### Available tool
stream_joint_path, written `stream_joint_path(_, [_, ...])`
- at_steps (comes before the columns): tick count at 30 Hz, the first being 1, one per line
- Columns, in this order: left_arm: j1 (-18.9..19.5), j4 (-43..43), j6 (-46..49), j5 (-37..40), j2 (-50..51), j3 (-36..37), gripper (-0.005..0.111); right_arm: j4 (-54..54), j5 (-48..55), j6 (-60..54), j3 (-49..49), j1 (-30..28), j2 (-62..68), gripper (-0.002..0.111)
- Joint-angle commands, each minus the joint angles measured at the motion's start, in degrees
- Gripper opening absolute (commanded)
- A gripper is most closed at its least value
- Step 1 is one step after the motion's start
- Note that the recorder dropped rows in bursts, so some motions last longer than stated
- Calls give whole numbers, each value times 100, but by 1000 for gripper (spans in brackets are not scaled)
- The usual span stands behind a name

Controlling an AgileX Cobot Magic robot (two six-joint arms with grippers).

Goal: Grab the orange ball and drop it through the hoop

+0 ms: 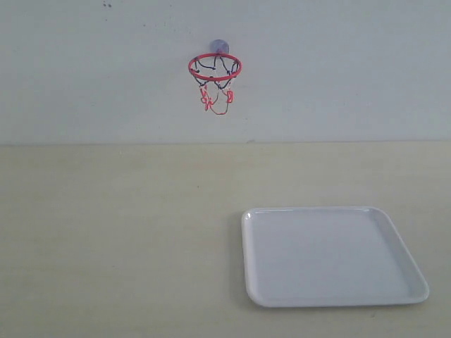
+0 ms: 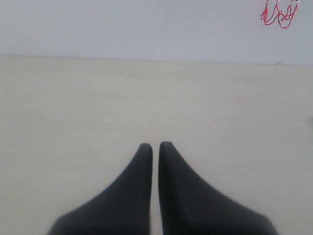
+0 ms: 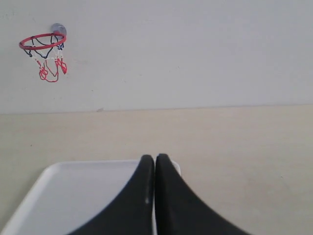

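Exterior view: a pale, cream-coloured bench [image 1: 120,232] fills the lower part of the scene, and a plain off-white wall [image 1: 338,70] rises behind it. The hoop [image 1: 215,76] is fixed high on that wall, a little left of centre. It has a thin red ring held out from a bluish round suction mount [image 1: 219,46], and a loose net of black, white and red string hangs below. The hoop sits well above the bench surface. A white square tray [image 1: 331,257] with rounded corners and a low raised rim lies flat on the bench toward the near right, well apart from the hoop.

Left wrist view: the left pincer [image 2: 155,145] shows as two dark, tapering fingers pointing across the bare bench [image 2: 73,107] toward the wall. Its tips are drawn almost together, with only a thin sliver of bench showing between them, and they grip nothing. Only the red lower strands of the hoop's net [image 2: 279,14] show, against the wall at one corner of the picture.

Right wrist view: the right pincer [image 3: 155,157] also shows as two dark fingers. Its tips are pressed together and nothing is held between them. The tips appear in front of the far rim of the tray [image 3: 73,191], near one of its rounded corners. Past the tray, bare bench runs to the wall, where the whole hoop [image 3: 42,48] is visible with its red ring, its mount [image 3: 58,28] and its hanging net, off to one side of the pincer's line.
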Motion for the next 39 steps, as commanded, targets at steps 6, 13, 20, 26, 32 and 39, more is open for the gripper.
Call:
stream_joint_path(6, [0,-46,-32,9,-21,22,4,-280,564,220,94,19,-530,0])
stream_joint_path(13, [0,-46,-32,9,-21,22,4,-280,1164,-140,94,19,-717,0])
stream_joint_path(20, [0,-46,-32,9,-21,22,4,-280,1780,-149,94,19,-756,0])
stream_joint_path(26, [0,-46,-32,9,-21,22,4,-280,1820,-184,94,19,-756,0])
stream_joint_path(32, [0,-45,-32,9,-21,22,4,-280,1819,-163,94,116,-756,0])
stream_joint_path(39, [0,-45,-32,9,-21,22,4,-280,1808,-163,94,105,-756,0])
